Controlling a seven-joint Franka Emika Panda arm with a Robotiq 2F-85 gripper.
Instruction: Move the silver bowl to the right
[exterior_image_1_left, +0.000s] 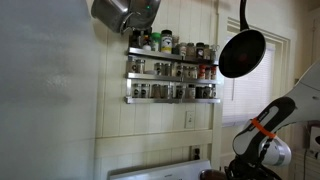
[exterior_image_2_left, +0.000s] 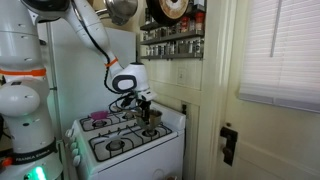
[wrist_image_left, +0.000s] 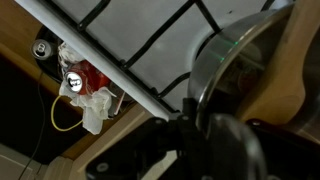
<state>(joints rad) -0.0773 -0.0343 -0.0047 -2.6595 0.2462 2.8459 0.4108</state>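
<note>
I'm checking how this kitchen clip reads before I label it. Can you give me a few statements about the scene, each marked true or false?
1. The stove is white. True.
2. The gripper is up beside the spice rack. False: it is down over the back of the stove, close to the rim of the silver bowl.
3. A black pan hangs on the wall next to the spice rack. True.
4. The window is bare glass with no covering. False: blinds cover it.
</note>
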